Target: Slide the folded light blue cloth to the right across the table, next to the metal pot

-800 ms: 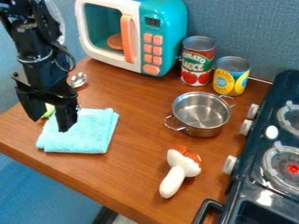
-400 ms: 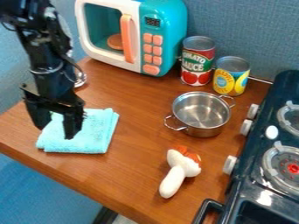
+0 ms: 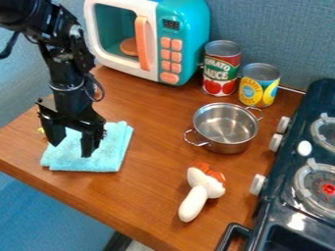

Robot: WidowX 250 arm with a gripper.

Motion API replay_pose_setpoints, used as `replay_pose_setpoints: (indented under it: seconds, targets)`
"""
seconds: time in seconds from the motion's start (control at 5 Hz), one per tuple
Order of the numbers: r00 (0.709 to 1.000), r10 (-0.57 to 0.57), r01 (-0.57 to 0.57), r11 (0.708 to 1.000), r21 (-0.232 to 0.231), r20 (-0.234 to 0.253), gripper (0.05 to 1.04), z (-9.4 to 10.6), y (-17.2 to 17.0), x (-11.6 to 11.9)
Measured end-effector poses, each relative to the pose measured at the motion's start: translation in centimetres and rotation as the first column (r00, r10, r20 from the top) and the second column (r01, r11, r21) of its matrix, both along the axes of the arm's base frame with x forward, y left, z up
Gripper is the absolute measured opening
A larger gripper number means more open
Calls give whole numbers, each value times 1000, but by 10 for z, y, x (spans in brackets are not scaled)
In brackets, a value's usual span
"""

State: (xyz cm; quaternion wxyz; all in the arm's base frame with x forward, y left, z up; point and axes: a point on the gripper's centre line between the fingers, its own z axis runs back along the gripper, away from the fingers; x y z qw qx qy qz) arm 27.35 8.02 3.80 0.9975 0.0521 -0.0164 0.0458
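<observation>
Your black gripper (image 3: 72,148) hung with its fingers parted over the folded turquoise cloth (image 3: 110,156) at the left of the frame, though whether the tips touched the fabric you could not tell. A steel pot (image 3: 226,125) stood right of center, below two cans (image 3: 221,68) (image 3: 259,86), while a white-stemmed toy mushroom (image 3: 194,202) lay at lower center, left of the stove (image 3: 298,196).

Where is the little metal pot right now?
In the camera view, the metal pot sits right of centre on the wooden counter, just in front of the two cans and left of the toy stove's knobs.
</observation>
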Motion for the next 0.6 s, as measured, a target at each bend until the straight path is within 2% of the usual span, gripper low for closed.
replay_pose_setpoints:
  seconds: [0.2, 0.4, 0.6]
  targets:
    - [999, 20, -20, 999, 32, -26, 1001, -11, 6, 2]
    - [998, 44, -42, 998, 36, -48, 1001, -19, 10, 8]
    - [995, 62, -61, 998, 14, -81, 1001, -23, 9, 19]
